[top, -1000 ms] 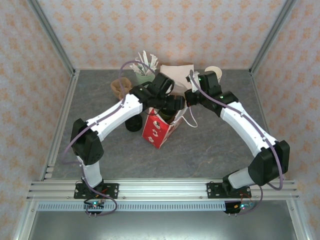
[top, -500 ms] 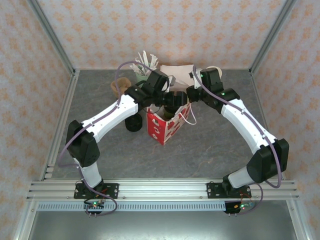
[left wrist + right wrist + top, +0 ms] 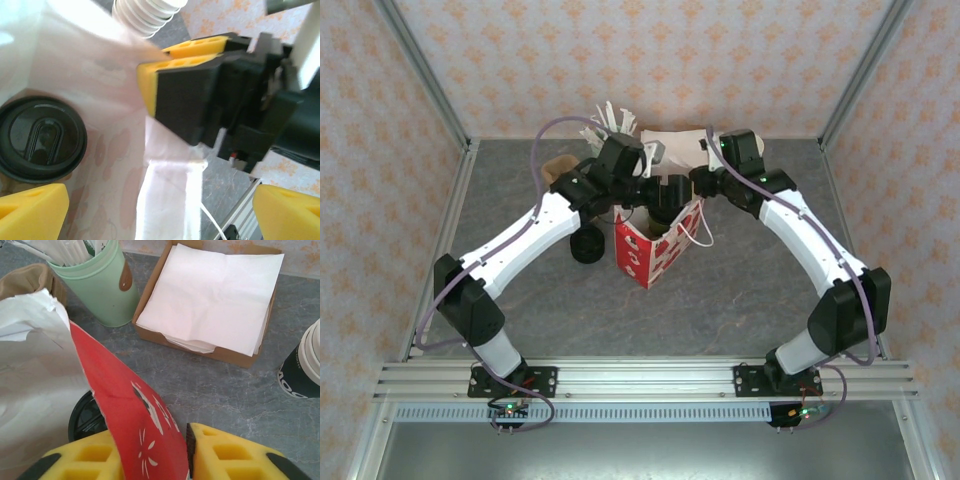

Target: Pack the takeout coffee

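L gripper (image 3: pixel 160 212) wide open, empty. R gripper (image 3: pixel 150 452) straddles bag (image 3: pixel 125 405) rim, grip unclear; release may tip bag w/ coffee (image 3: pixel 42 137) inside.

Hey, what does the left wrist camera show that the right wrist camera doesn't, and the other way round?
Left wrist, not right: the takeout coffee with its whole black lid, down inside the paper bag. Right wrist, not left: the green holder and the box of napkins; a dark round edge by the bag is too hidden to name. Both: the bag, the right pincer at its rim, the stack of cups.
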